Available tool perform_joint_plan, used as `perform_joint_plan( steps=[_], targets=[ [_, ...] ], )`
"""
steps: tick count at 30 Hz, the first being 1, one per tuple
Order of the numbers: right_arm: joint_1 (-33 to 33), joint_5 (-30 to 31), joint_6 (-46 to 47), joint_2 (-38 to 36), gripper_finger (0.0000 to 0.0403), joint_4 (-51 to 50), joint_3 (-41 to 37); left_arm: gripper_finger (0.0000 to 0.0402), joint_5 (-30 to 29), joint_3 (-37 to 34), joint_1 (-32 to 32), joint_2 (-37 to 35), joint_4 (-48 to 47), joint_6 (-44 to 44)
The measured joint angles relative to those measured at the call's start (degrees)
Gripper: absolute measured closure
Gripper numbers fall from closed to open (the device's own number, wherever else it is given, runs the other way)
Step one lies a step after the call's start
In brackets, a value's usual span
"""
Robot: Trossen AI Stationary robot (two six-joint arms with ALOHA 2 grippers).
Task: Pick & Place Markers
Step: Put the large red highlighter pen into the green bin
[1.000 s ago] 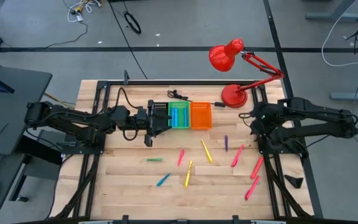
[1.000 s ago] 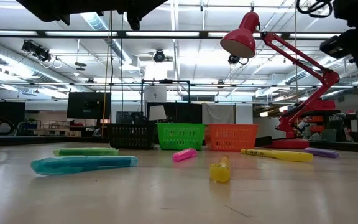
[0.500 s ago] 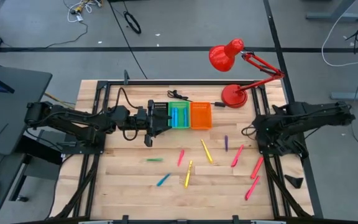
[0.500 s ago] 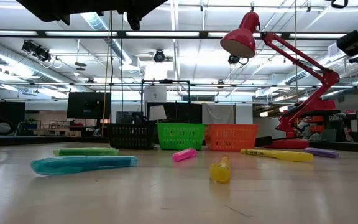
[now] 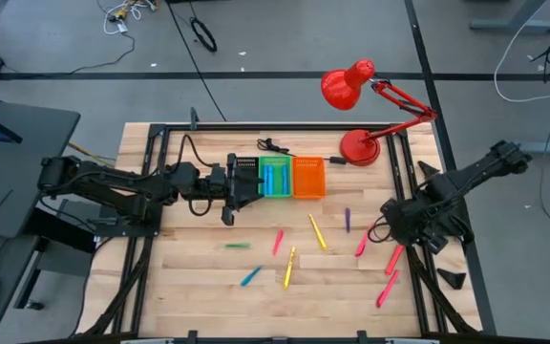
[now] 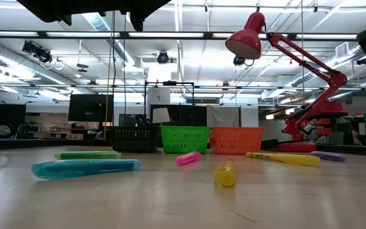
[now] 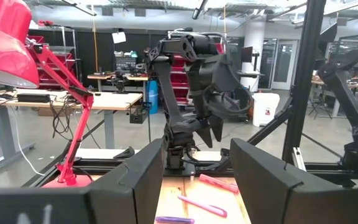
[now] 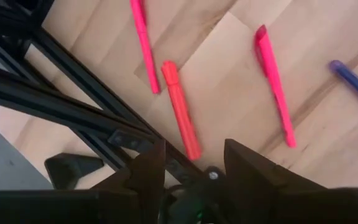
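Markers lie loose on the wooden table (image 5: 199, 287): a green one (image 5: 237, 246), a blue one (image 5: 250, 276), two yellow ones (image 5: 290, 266) (image 5: 317, 232), a purple one (image 5: 348, 220) and several pink-red ones (image 5: 363, 239) (image 5: 394, 256) (image 5: 387, 287). More blue markers lie in the green bin (image 5: 276, 177). My right gripper (image 5: 390, 214) hangs open above the table's right side and points down at the pink-red markers (image 8: 180, 109) (image 8: 273, 84), touching none. My left gripper (image 7: 194, 165) stands open and level by the black bin (image 5: 244, 177).
An orange bin (image 5: 308, 177) stands beside the green one at the far middle. A red desk lamp (image 5: 359, 145) stands at the far right, its head (image 5: 347, 86) reaching past the far edge. Black frame rails (image 8: 55, 99) run along the table's right side, next to the pink-red markers.
My right gripper has swung from the far right toward the table's near edge, sinking a little and rolling as it went; it now hangs over the pink-red markers. Its fingers have stayed open. No marker has moved.
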Motion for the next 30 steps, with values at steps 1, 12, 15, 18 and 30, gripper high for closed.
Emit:
perform_joint_plan(
  steps=[1,12,15,18,30],
  targets=[
    [1.1,0.0,1.32,0.04,0.0238,0.19,0.0,0.0209,0.36,0.0,0.0,-0.01,0.0,0.01],
    [14.29,0.76,10.83,0.15,0.0238,5.59,0.0,0.0209,0.76,0.0,0.0,0.0,0.0,0.01],
    [16.91,3.59,13.92,0.8,0.0238,5.75,0.0,0.0209,0.78,0.0,0.0,0.0,0.0,0.0],
    [18.36,4.57,14.54,1.68,0.0238,6.0,0.0,0.0209,0.78,0.0,0.0,0.01,0.0,-0.01],
    [20.2,6.25,13.99,4.81,0.0232,9.77,-4.21,0.0209,0.78,0.0,0.02,0.01,0.0,0.0]
  ],
)
